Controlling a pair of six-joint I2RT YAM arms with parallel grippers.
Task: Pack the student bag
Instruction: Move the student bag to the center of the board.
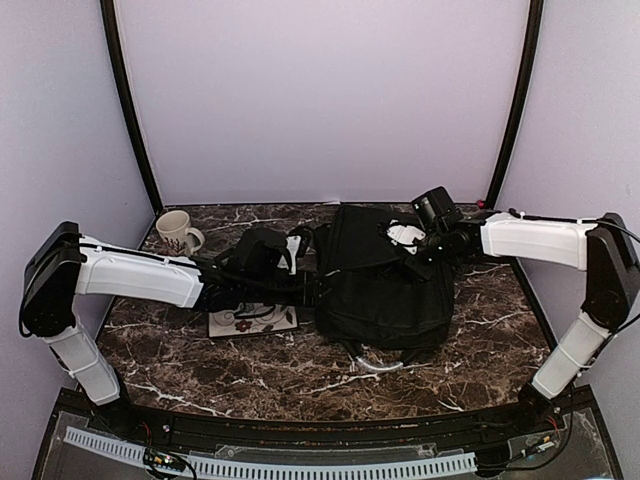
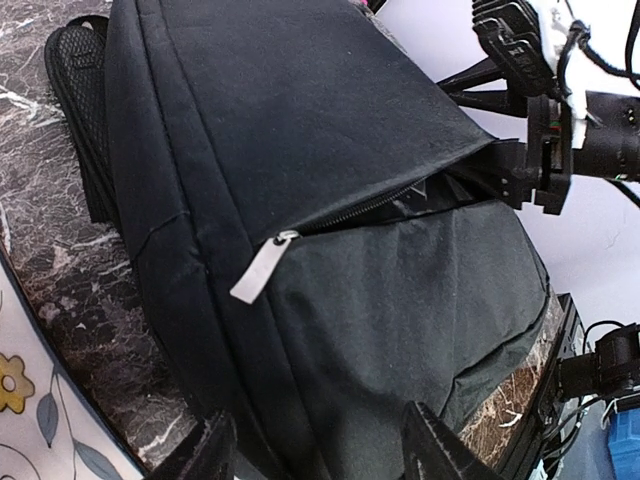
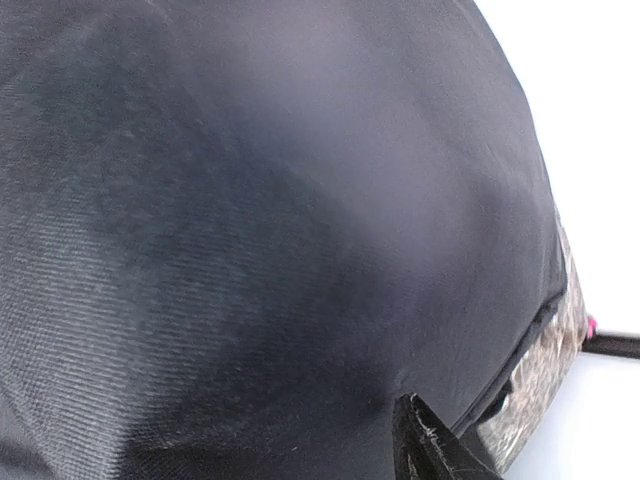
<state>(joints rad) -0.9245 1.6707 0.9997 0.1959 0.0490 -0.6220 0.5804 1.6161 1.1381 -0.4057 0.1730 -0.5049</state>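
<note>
The student bag is a big black fabric backpack lying flat on the dark marble worktop, about mid-worktop, nudged toward the right and far edges. It's got rounded corners, a mesh strap poking out one side, and a grey-white loop handle on the near side. The top zip is partway open, with a silver zip pull hanging off it. The left pincer is spread wide at the bag's left side, black fabric showing between its fingers. The right pincer sits at the zip gap on top, and honestly I can't tell if it's pinching anything. There's a patterned mug in the far-left corner.
</note>
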